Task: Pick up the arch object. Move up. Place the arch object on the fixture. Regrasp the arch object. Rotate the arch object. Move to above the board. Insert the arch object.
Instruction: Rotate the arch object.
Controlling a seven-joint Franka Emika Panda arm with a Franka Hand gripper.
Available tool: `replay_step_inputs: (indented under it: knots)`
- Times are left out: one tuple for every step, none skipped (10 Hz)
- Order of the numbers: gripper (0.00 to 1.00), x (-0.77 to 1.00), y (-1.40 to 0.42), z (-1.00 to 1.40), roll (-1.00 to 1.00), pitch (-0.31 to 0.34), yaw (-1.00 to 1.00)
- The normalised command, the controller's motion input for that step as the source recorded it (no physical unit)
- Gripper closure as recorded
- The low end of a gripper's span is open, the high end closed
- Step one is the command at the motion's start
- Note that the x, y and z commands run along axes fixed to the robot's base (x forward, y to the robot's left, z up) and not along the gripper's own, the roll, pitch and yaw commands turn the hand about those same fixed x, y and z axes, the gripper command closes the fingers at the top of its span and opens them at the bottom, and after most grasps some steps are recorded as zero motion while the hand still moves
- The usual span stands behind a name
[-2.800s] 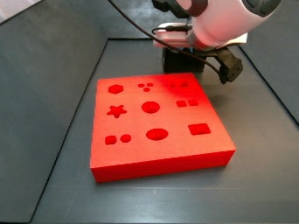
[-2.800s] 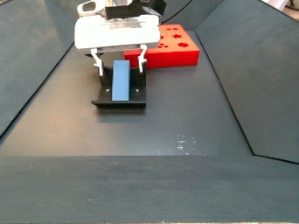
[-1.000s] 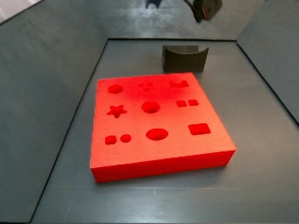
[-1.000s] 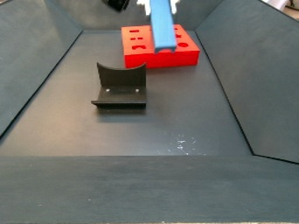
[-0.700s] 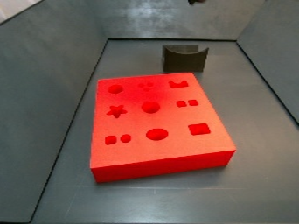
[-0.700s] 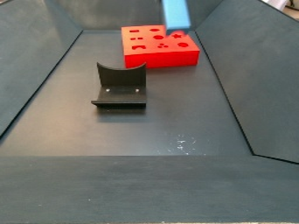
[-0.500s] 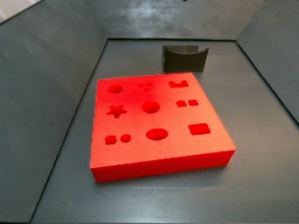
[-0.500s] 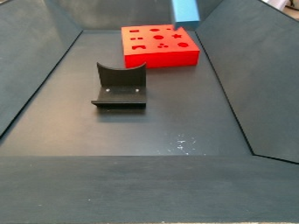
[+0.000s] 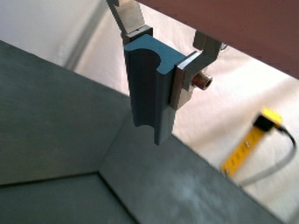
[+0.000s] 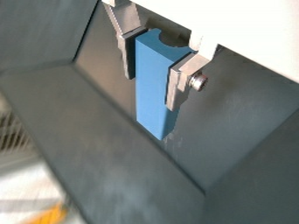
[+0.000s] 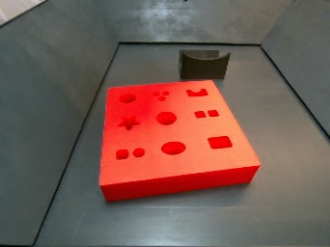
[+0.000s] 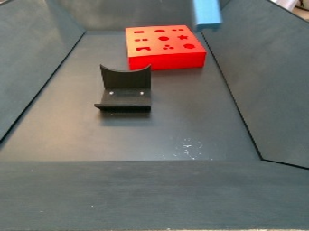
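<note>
The hand point(image 9: 162, 59) is clamped on the arch object point(image 9: 152, 87), held high near the enclosure wall. The board point(image 11: 172, 135) and the fixture point(image 12: 125, 88) lie close together on the floor below.

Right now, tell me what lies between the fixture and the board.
Only bare dark floor: a small gap separates the fixture from the board. The gripper is up high, clamped on the arch object, seen in both wrist views.

No text, label or number can be read in any view. None is seen on the arch object point(image 9: 149, 87) held in the gripper point(image 9: 160, 54).
</note>
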Motion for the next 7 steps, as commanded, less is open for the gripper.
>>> replay_step_inputs:
  knots:
    - [1.00,-0.06,0.06,0.05,-0.97,-0.069,-1.00]
    - [1.00,-0.11,0.05,0.07,-0.96,-0.027,-1.00]
    - [1.00,-0.10,0.04,0.06,-0.94,0.021,-1.00]
    - [1.00,-0.04,0.03,0.03,-0.93,0.092,-1.00]
    - [1.00,-0.02,0.03,0.02,-0.93,0.143,-1.00]
    - [1.00,-0.03,0.03,0.03,-0.93,0.195,-1.00]
    - [1.00,-0.04,0.01,0.04,-0.93,0.243,-1.00]
